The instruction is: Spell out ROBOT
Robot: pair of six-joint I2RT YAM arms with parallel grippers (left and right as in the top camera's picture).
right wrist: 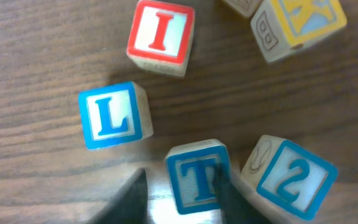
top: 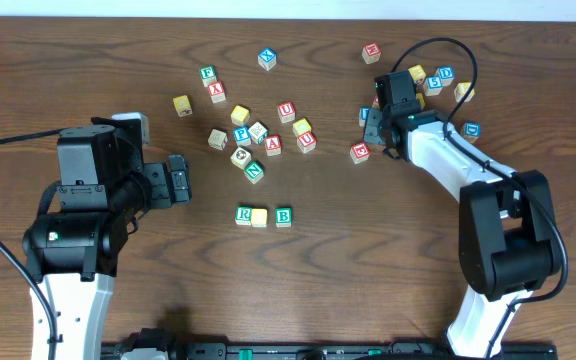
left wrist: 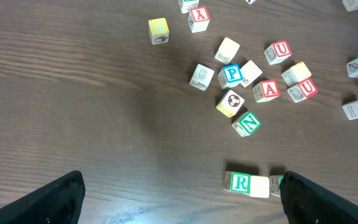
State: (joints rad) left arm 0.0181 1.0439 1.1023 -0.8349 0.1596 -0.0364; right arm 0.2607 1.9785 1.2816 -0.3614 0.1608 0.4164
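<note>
Dark wood-grain table [top: 88,60] carries everything; at its 9 o'clock side the left gripper [top: 180,180] hangs with its jaws spread wide and nothing between them; at 4 o'clock from it lies the started row: the R cube [top: 244,214], a yellow cube [top: 259,216] touching it, then the B cube [top: 283,215] just beside; the places at 3 o'clock of B are bare. At 2 o'clock from the row, among loose cubes, the right gripper [right wrist: 184,186] straddles the T cube [right wrist: 197,174]; whether its fingers press the cube I cannot tell.

The 2 cube [right wrist: 291,180] sits right against T at 3 o'clock, so the finger on that side may catch it and drag it along, or wedge and tip T; the L cube [right wrist: 112,117] at 10 o'clock stands apart and worries me less. The fingers seem to sit at the cube's near edge, not across its middle, so T may pivot or slip on a lift. At the row, setting T directly beside B would take the second O's place; a careless descent may knock B out of line.
</note>
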